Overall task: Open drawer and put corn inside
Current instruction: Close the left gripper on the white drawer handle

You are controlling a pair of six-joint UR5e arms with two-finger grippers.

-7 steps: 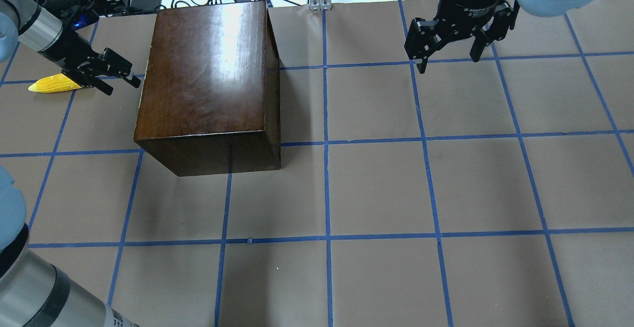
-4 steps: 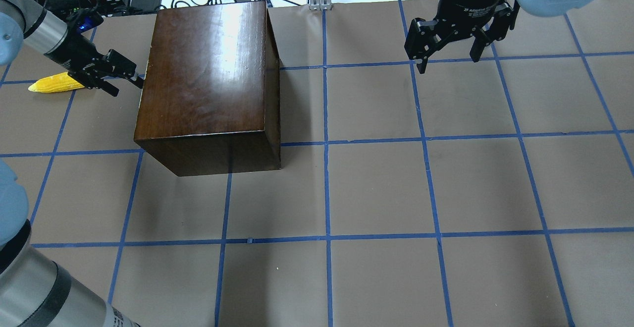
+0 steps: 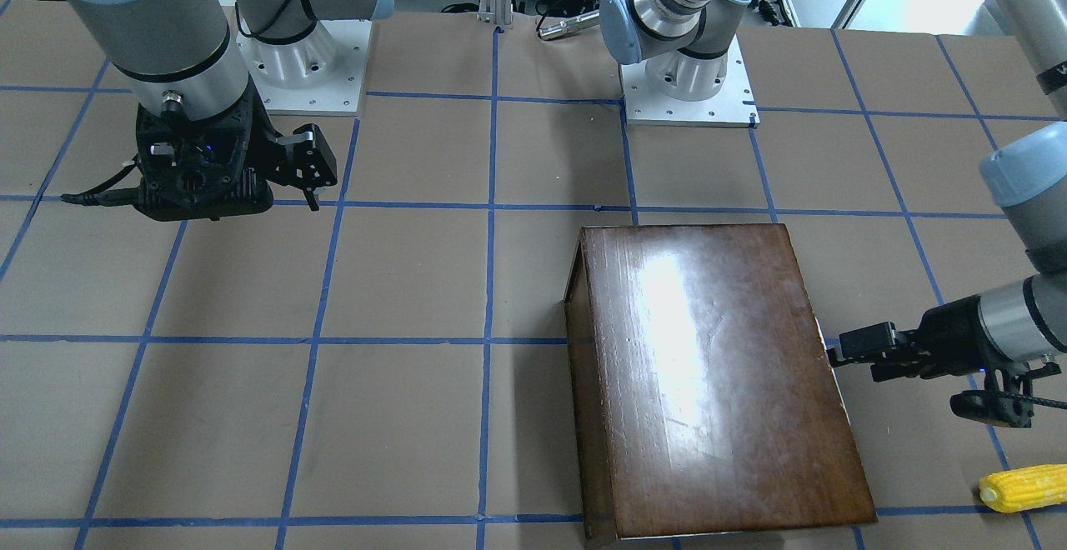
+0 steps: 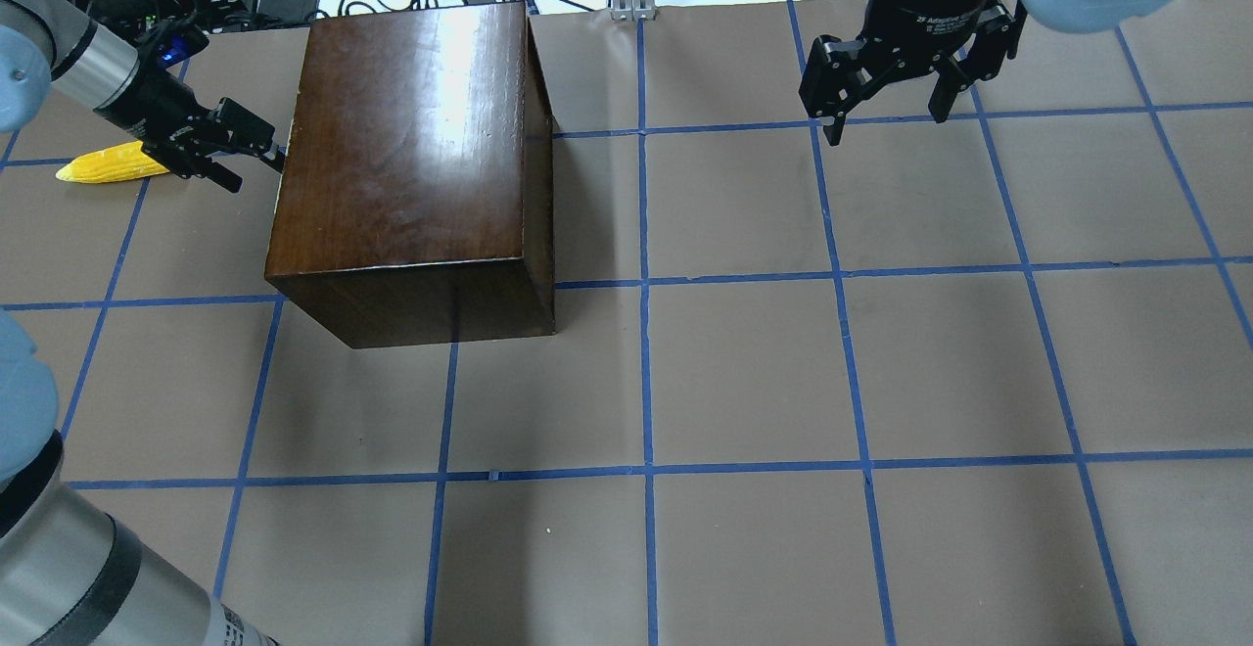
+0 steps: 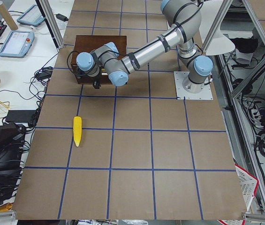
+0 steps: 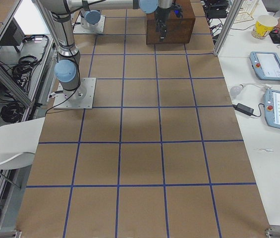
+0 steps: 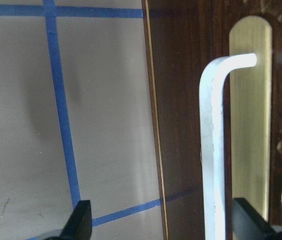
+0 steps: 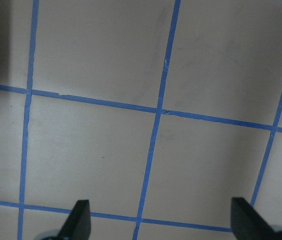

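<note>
Overhead: brought left gripper (image 4: 256, 168) up against the left face of cabinet (image 4: 411, 147), tips at its edge. Kept the jaws spread wide, held nothing. Left corn (image 4: 103, 164) flat on table (image 4: 744, 372), just behind that gripper, apart from the cabinet. Parked right gripper (image 4: 889, 125) at far right above bare table, also spread wide and empty.

Front-facing: confirmed the same, with left gripper (image 3: 850, 360) pointed mostly down beside the cabinet, and corn (image 3: 1024, 487) near the table edge.

Left side view: saw corn (image 5: 77, 131) lying alone, well apart from the cabinet. Could not read either jaw there.

Right side view: too small to judge anything at the cabinet.

Left wrist: straddled handle (image 7: 213, 150) on drawer (image 7: 180, 100) front, nearer one fingertip than the other. Saw no clamp on it yet. Saw no gap at the front panel, so read drawer as shut.

Right wrist: saw only taped table between the spread tips.

Judged approach as done. Next needed: close on handle, pull straight out, then go back for corn.

Versus 1.0 s ago: had left gripper short of the cabinet, partly over the corn's end; since moved in to the cabinet face. Found corn, cabinet and right gripper unmoved.
</note>
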